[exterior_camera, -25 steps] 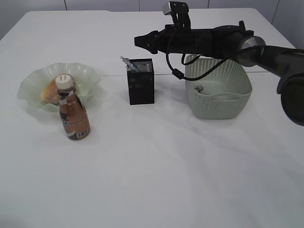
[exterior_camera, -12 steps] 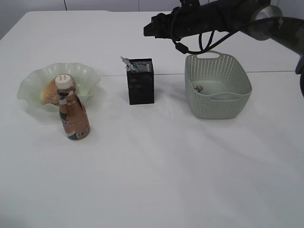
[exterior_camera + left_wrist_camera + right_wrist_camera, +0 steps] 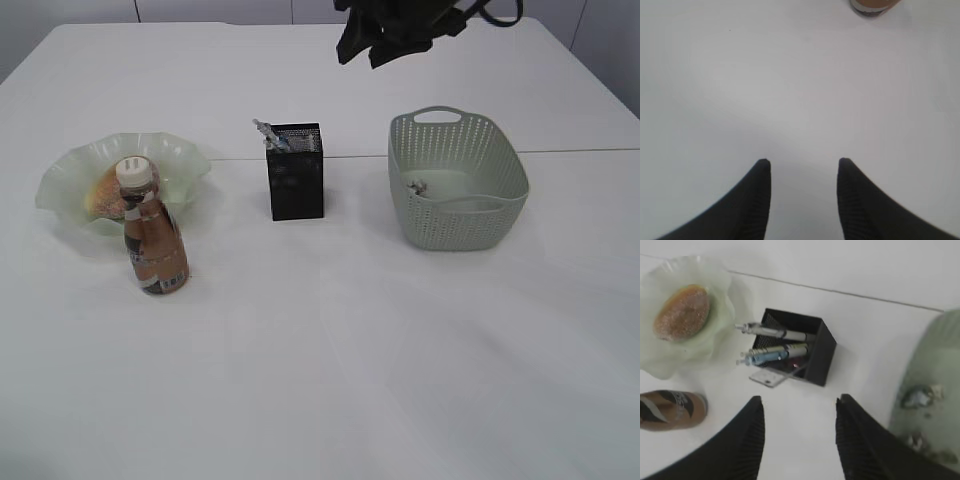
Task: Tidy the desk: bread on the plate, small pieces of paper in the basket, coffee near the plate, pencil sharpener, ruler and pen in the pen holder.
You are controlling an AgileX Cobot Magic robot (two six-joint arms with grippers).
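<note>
The bread (image 3: 104,190) lies in the wavy green plate (image 3: 70,165); it also shows in the right wrist view (image 3: 682,311). The coffee bottle (image 3: 153,232) stands upright right in front of the plate. The black mesh pen holder (image 3: 296,172) holds pens (image 3: 771,343) and a clear ruler (image 3: 771,376). Paper scraps (image 3: 920,395) lie in the green basket (image 3: 458,180). My right gripper (image 3: 360,45) is open and empty, high above the far table. My left gripper (image 3: 801,162) is open and empty over bare table, with the bottle's base (image 3: 872,6) ahead. The pencil sharpener is not visible.
The white table (image 3: 330,350) has a seam line running across behind the pen holder. The left arm is outside the exterior view.
My right arm has risen and drawn back from above the pen holder and basket towards the far top edge. The objects on the table have not moved.
</note>
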